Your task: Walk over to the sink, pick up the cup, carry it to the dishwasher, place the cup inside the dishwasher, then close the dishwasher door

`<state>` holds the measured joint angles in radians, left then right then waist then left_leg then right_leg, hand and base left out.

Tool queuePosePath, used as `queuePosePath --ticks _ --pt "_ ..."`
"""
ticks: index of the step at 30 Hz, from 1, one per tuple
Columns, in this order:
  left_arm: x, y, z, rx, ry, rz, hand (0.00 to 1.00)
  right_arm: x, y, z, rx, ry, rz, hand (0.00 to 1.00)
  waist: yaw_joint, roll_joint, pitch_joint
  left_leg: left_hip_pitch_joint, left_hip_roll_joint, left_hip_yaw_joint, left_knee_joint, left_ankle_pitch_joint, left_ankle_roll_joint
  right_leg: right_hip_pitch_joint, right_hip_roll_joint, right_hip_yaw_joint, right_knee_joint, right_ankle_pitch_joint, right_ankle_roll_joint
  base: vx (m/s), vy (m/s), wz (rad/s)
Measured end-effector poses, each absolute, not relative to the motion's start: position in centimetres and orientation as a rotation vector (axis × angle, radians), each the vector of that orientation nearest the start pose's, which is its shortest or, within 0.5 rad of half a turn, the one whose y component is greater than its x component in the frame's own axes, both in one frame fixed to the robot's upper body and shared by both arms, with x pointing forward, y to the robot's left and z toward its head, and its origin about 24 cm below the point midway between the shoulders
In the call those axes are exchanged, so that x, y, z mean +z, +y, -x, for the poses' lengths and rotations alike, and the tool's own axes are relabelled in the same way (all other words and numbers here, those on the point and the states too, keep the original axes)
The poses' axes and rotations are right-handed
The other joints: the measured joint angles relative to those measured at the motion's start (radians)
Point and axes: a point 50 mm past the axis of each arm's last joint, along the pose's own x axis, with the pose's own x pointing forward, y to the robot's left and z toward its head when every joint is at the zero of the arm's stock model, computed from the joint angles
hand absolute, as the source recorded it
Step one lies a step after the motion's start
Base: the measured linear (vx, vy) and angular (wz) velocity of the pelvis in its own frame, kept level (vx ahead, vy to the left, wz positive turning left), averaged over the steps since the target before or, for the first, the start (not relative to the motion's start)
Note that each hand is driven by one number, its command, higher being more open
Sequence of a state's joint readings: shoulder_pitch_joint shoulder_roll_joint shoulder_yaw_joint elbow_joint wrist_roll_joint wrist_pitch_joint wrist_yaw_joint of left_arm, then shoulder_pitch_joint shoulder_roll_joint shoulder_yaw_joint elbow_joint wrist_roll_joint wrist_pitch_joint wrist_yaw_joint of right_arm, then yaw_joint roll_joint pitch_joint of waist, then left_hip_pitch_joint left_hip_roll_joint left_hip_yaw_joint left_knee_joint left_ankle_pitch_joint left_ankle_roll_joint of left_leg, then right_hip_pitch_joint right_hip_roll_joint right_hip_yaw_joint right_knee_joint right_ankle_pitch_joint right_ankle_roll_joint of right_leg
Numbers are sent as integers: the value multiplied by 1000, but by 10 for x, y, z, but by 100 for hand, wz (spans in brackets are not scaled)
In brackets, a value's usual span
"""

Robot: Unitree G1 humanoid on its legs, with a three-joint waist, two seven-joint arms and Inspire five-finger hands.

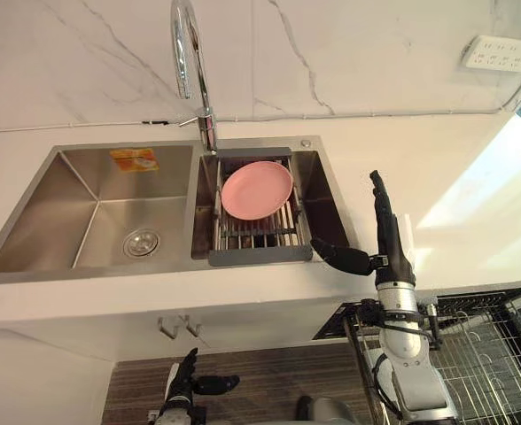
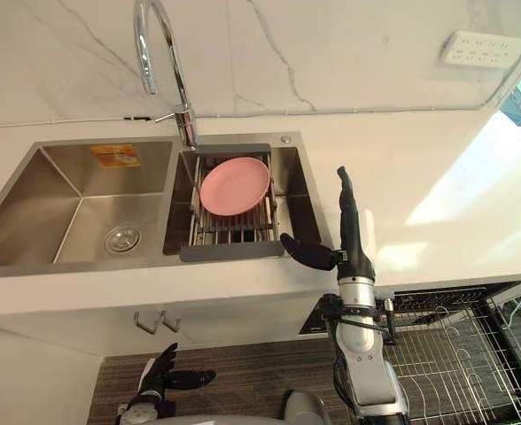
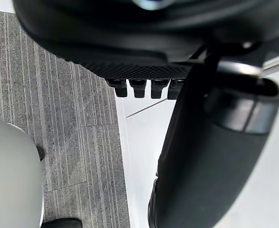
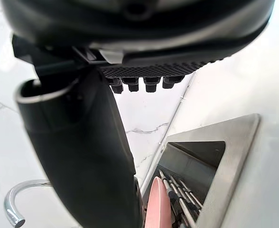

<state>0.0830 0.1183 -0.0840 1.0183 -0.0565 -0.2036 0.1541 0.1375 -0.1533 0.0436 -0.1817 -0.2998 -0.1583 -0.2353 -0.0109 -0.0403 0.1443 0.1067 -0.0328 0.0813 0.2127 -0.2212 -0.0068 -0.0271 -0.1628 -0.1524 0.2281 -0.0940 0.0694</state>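
**Right robot hand up and open beside the sink**

We are looking down on the sink (image 1: pixel 83 275), a steel double basin set into the white tabletop (image 1: pixel 376 146). The curved tap (image 1: pixel 186 53) rises from its back rim between the two basins. The left basin has a drain (image 1: pixel 141 243) in its bottom and an orange sticker (image 1: pixel 134 160) on its back wall. Across the right basin sits a drying rack (image 1: pixel 259 239), and a pink plate (image 1: pixel 257 189) lies on it, toward the back.

The right robot hand (image 1: pixel 392 252) is raised over the front edge of the tabletop, just beside the sink's right rim. Its fingers (image 1: pixel 381 199) are straight and point at the wall. Its thumb (image 1: pixel 340 258) is spread wide over the sink's front right corner. It is fully open and has hold of nothing.

The left robot hand (image 1: pixel 185 381) hangs low, beneath the tabletop's front edge and above the wood-grain floor (image 1: pixel 269 376). Its fingers are relaxed and its thumb is out, and it holds nothing either.

At lower right, under the tabletop's front edge, is the wire dishwasher rack (image 1: pixel 491 354), beside the right arm. A white wall socket (image 1: pixel 503 53) sits above the tabletop's back right corner.

As for the cup, I cannot tell where it is.
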Motion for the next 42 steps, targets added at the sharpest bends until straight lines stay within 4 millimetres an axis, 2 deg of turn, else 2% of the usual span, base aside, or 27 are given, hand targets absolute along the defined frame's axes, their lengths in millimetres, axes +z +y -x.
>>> queuePosePath --ticks 1,2,3,5,8,12,16,19,20,27,32,36,42 --pt "-149 190 -116 160 891 -155 100 72 -175 -224 -173 -254 423 100 -4 10 -5 15 10 3 -87 34 -16 11 1 -4 -10 5 7 28 76 8" --pt "-150 184 -113 161 899 -130 100 72 -178 -224 -167 -251 435 100 -1 33 -16 30 27 8 -159 118 12 36 17 -5 -49 17 26 26 89 6" --pt "-150 184 -114 160 897 -133 100 72 -177 -224 -164 -250 432 100 -2 35 -19 30 24 7 -159 119 14 40 16 -3 -58 22 29 26 133 7" --pt "-148 191 -116 160 889 -153 100 73 -172 -225 -127 -256 425 100 -1 1 -14 17 8 -1 -155 120 16 56 6 -3 -116 55 39 1 128 12" --pt "-148 193 -115 162 894 -159 100 73 -170 -226 -112 -257 426 100 -2 -12 -17 17 -3 -13 -153 120 16 90 3 4 -176 76 41 -39 75 12" --pt "-148 192 -116 161 893 -155 100 72 -171 -226 -111 -252 431 100 -4 -5 -12 14 5 -25 -153 120 16 102 13 1 -196 82 43 -77 -17 10" --pt "-148 192 -117 160 891 -155 100 72 -174 -226 -110 -249 445 100 -7 0 -1 13 34 -42 -183 122 17 101 43 -12 -219 101 24 -80 -55 6" --pt "-148 192 -118 159 890 -156 100 72 -175 -226 -107 -249 452 100 -8 5 5 8 50 -42 -189 126 2 101 57 -12 -234 110 11 -62 -53 -2" --pt "-149 190 -116 154 899 -150 100 65 -179 -228 -95 -218 477 100 -17 23 0 9 72 -45 -198 131 -34 110 79 -18 -263 118 1 0 0 0" --pt "-149 190 -115 156 900 -149 100 64 -179 -227 -96 -213 473 100 -21 23 0 13 73 -40 -201 131 -34 109 81 -15 -263 118 1 0 0 -1" --pt "-150 191 -112 173 918 -134 100 52 -175 -219 -122 -158 421 100 -32 23 0 24 84 -13 -214 130 -36 109 90 2 -267 120 -1 -6 -5 -10" --pt "-151 192 -110 172 930 -115 100 42 -185 -210 -191 -84 401 100 -34 24 -2 25 90 -10 -227 131 -33 109 97 -1 -272 120 -2 -2 -5 -2" --pt "-152 192 -109 173 946 -96 100 47 -191 -209 -219 -92 418 100 -34 23 -8 27 89 -16 -236 134 -30 115 95 -18 -275 119 -1 -4 -2 6"
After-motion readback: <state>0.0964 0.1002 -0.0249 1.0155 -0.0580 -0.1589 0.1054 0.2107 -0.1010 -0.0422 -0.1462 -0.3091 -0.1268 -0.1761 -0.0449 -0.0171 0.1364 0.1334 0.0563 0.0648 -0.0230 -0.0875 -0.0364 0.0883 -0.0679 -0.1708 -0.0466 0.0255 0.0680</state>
